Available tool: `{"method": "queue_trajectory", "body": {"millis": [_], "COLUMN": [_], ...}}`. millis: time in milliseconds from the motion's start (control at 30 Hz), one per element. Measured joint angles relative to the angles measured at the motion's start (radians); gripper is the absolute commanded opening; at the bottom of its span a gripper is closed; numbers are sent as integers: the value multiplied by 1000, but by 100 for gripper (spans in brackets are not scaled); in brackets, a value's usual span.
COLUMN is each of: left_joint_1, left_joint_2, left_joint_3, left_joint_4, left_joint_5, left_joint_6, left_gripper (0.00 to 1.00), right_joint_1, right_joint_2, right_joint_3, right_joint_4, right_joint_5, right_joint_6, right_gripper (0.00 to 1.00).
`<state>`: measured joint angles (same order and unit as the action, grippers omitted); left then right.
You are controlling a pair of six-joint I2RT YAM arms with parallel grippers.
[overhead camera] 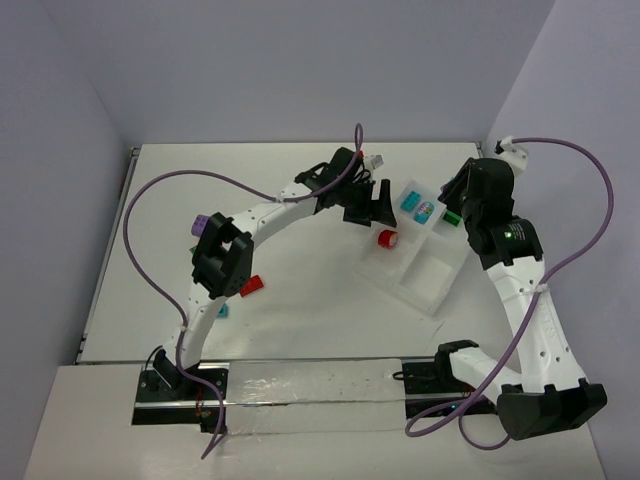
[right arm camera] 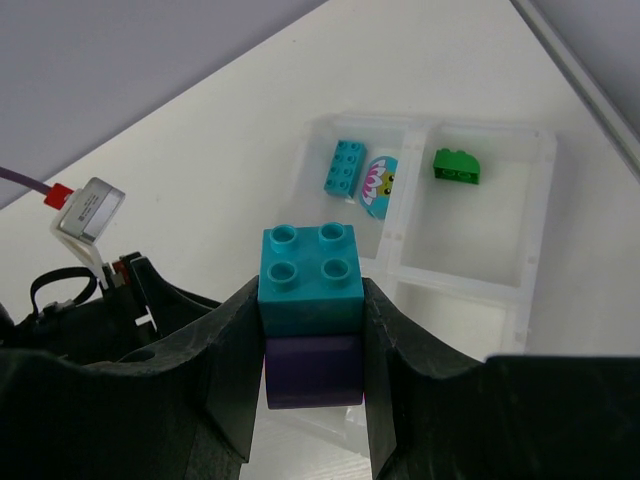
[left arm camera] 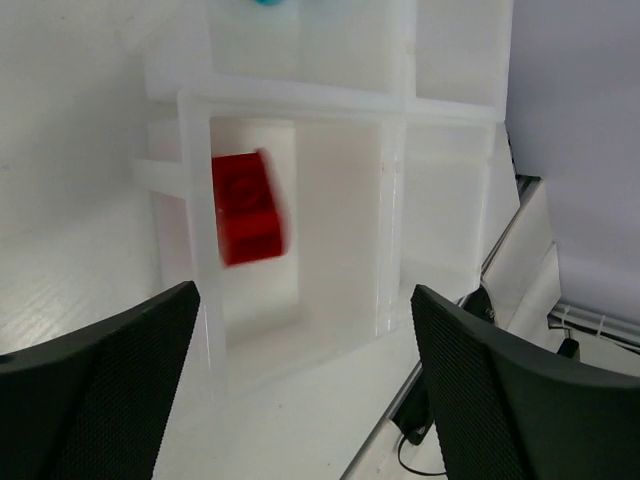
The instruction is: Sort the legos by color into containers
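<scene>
The white tray (overhead camera: pixel 436 296) lies right of centre. My left gripper (left arm camera: pixel 305 300) hangs open above its near-left compartment, where a red lego (left arm camera: pixel 247 208) shows blurred below the fingers (left arm camera: pixel 130 350); from above that red lego (overhead camera: pixel 388 239) lies just below the left gripper (overhead camera: pixel 370 208). My right gripper (right arm camera: pixel 312 310) is shut on a teal lego (right arm camera: pixel 310 278) stacked on a purple lego (right arm camera: pixel 312 370), held above the tray. In the far compartments lie a teal lego (right arm camera: pixel 344 166), a rounded teal piece (right arm camera: pixel 378 185) and a green lego (right arm camera: pixel 456 166).
Loose on the table by the left arm lie a purple lego (overhead camera: pixel 201 222), a green one (overhead camera: pixel 192 232), a red one (overhead camera: pixel 251 286) and a teal one (overhead camera: pixel 223 311). Walls close in the table at the back and on both sides.
</scene>
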<state>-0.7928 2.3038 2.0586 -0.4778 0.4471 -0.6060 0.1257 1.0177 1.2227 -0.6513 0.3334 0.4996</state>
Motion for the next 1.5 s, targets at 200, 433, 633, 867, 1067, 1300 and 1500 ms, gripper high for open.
{"method": "queue_trajectory", "body": {"millis": [200, 433, 633, 867, 1067, 1300, 1500], "left_joint_1": [3, 135, 516, 505, 523, 526, 523], "left_joint_2": [-15, -349, -692, -828, -841, -826, -778], "left_joint_3": [6, -334, -686, -914, -1019, -1026, -1018], "left_joint_4": [-33, 46, 319, 629, 849, 975, 1004], "left_joint_5": [-11, 49, 203, 385, 487, 564, 596], "left_joint_6": [16, -14, -165, -306, -444, -492, -501], "left_gripper": [91, 73, 74, 80, 77, 75, 75], "right_joint_1": [0, 0, 93, 263, 274, 279, 294], "right_joint_2": [-12, 9, 142, 364, 426, 450, 466], "right_joint_3": [0, -30, -35, -26, -32, -22, 4], "right_joint_4": [3, 79, 203, 474, 638, 690, 658], "right_joint_5": [-49, -354, -634, -904, -1032, -1119, -1174], "right_joint_6": [-15, -62, -63, 68, 148, 164, 125], "right_gripper": [0, 0, 0, 0, 0, 0, 0]}}
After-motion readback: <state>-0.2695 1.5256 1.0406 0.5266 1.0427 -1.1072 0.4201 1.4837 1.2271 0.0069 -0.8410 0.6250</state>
